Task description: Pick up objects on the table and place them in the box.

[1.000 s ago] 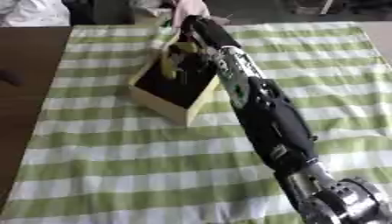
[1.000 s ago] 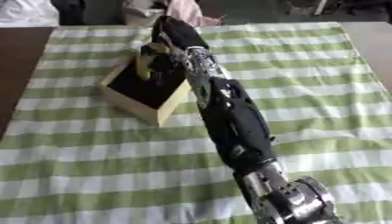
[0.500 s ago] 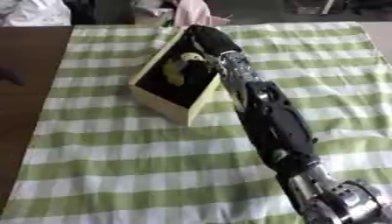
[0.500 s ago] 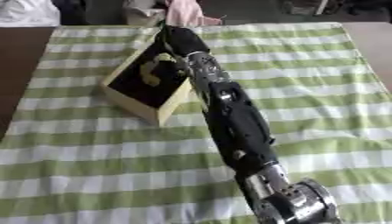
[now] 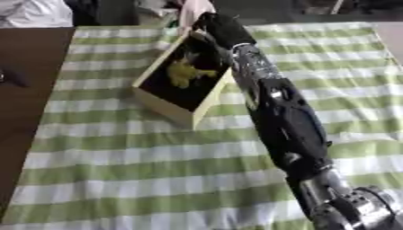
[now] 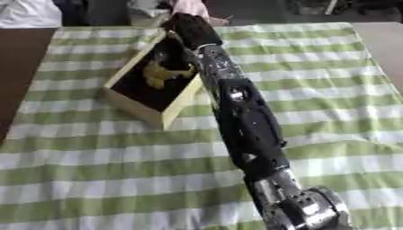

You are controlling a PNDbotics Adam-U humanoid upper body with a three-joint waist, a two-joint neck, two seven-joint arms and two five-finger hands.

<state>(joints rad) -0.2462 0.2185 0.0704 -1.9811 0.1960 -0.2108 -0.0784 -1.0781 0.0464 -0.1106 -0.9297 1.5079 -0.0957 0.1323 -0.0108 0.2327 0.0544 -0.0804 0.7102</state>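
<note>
The robot's right arm (image 5: 287,130) enters at the lower right corner, its silver joint nearest the camera, and stretches straight up and leftward across the green-and-white striped cloth (image 5: 141,179) that covers the table (image 5: 24,103). The black forearm runs along the right-hand side of a pale wooden box (image 5: 169,105), which sits on the cloth at an angle, one corner pointing toward the camera. At the far end of the arm the right hand (image 5: 220,28) hangs over the box's far corner, seen only from the back as a dark shape; whether its fingers are spread or curled cannot be told. Inside the box, on its dark floor, lies a yellow object (image 5: 187,72), just left of the wrist and nearer the camera than the hand, apart from it. Bare dark brown table shows beyond the cloth's left edge. Only a dark tip of the left hand appears, at the left edge of the left eye view.
</note>
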